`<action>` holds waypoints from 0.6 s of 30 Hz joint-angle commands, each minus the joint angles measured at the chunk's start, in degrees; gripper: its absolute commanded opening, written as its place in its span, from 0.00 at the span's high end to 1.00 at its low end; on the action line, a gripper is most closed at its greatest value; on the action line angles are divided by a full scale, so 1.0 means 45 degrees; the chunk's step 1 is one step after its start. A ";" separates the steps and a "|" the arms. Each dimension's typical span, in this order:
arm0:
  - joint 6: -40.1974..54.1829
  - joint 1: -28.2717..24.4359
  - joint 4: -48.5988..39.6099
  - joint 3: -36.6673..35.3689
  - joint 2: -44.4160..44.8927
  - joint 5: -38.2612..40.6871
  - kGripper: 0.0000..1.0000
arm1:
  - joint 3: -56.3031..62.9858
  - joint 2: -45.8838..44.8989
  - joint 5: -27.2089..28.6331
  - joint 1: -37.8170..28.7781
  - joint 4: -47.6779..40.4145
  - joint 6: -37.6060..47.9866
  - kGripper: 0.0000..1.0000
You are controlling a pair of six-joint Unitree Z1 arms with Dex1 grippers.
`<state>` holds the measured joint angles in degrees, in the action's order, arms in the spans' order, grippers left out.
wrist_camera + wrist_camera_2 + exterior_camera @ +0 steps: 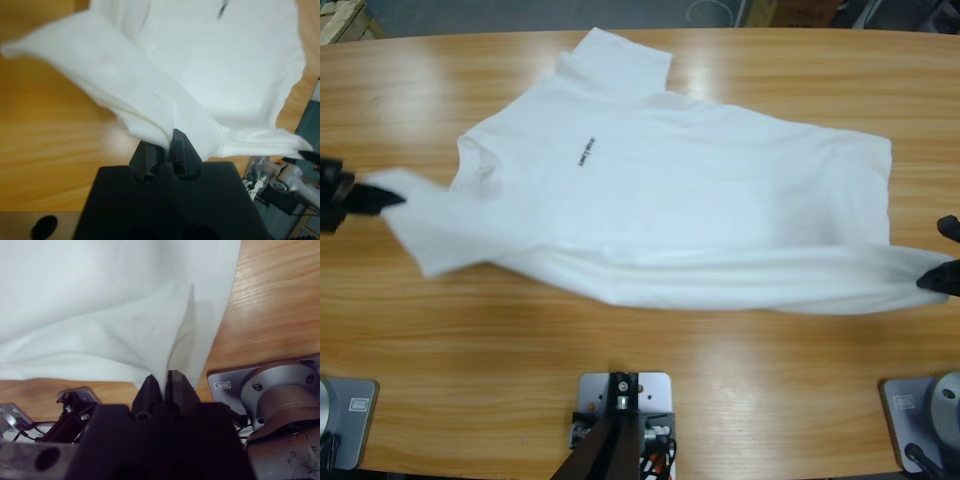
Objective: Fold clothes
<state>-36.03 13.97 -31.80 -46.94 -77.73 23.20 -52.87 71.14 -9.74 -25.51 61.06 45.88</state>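
The left claw [162,145] is clamped on a sleeve of the T-shirt [670,190]; the right claw [162,382] is pinched on the hem corner at the shirt's opposite end. Between them the near edge is pulled taut and doubled over. This looks like the first lengthwise fold, and the next move calls for the left claw to travel toward the shirt's shoulder while the right stays almost still. It lies flat on the bench [650,380], logo [583,151] up, its long axis running from claw to claw, collar toward the left claw.

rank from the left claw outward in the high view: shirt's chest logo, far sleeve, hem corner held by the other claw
From the left claw:
1. Chest logo, mid-shirt, nearest.
2. Far sleeve, toward the table's far edge.
3. Hem corner at the right claw, opposite end.
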 commanded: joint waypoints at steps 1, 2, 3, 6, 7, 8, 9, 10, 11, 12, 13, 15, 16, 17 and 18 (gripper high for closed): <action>0.0678 0.0102 -0.0300 -0.3045 -0.4149 0.0355 1.00 | 0.0679 -0.0126 -0.0161 -0.0131 -0.0014 0.0433 1.00; 0.0791 0.0149 -0.0488 -0.3502 -0.4570 0.0375 1.00 | 0.0694 -0.0126 -0.0161 -0.0131 -0.0014 0.0449 1.00; 0.0881 0.0196 -0.0648 -0.3924 -0.5012 0.0465 1.00 | 0.0710 -0.0114 -0.0137 -0.0131 -0.0018 0.0472 1.00; 0.1178 0.0352 -0.1101 -0.4940 -0.5992 0.0586 1.00 | 0.0780 0.0011 -0.0122 -0.0131 -0.0115 0.0543 1.00; 0.1287 0.0403 -0.1242 -0.5206 -0.6250 0.0586 1.00 | 0.0796 0.0074 -0.0125 -0.0131 -0.0162 0.0562 1.00; 0.1405 0.0458 -0.1414 -0.5518 -0.6578 0.0609 1.00 | 0.0792 0.0171 -0.0125 -0.0131 -0.0209 0.0570 1.00; 0.1498 0.0489 -0.1547 -0.5725 -0.6828 0.0625 1.00 | 0.0788 0.0242 -0.0125 -0.0131 -0.0236 0.0586 1.00; 0.1565 0.0508 -0.1605 -0.5870 -0.7074 0.0656 1.00 | 0.0772 0.0300 -0.0133 -0.0131 -0.0268 0.0586 1.00; 0.1635 0.0508 -0.1664 -0.6010 -0.7301 0.0719 1.00 | 0.0761 0.0371 -0.0141 -0.0131 -0.0295 0.0586 1.00; 0.1686 0.0508 -0.1742 -0.6151 -0.7524 0.0730 1.00 | 0.0737 0.0464 -0.0141 -0.0131 -0.0315 0.0586 1.00; 0.1760 0.0508 -0.1839 -0.6315 -0.7731 0.0758 1.00 | 0.0733 0.0542 -0.0141 -0.0131 -0.0342 0.0586 1.00; 0.1877 0.0508 -0.2043 -0.6627 -0.8094 0.0762 1.00 | 0.0714 0.0675 -0.0141 -0.0131 -0.0412 0.0586 1.00; 0.1905 0.0508 -0.2078 -0.6717 -0.8246 0.0762 1.00 | 0.0702 0.0753 -0.0141 -0.0131 -0.0455 0.0586 1.00; 0.1932 0.0485 -0.2132 -0.6819 -0.8422 0.0762 1.00 | 0.0659 0.0847 -0.0129 -0.0131 -0.0479 0.0586 1.00; 0.1983 0.0450 -0.2234 -0.6940 -0.8602 0.0762 1.00 | 0.0636 0.0937 -0.0122 -0.0131 -0.0529 0.0586 1.00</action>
<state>-28.58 15.82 -39.43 -75.17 -108.83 25.69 -50.96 72.07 -9.74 -25.52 59.87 47.89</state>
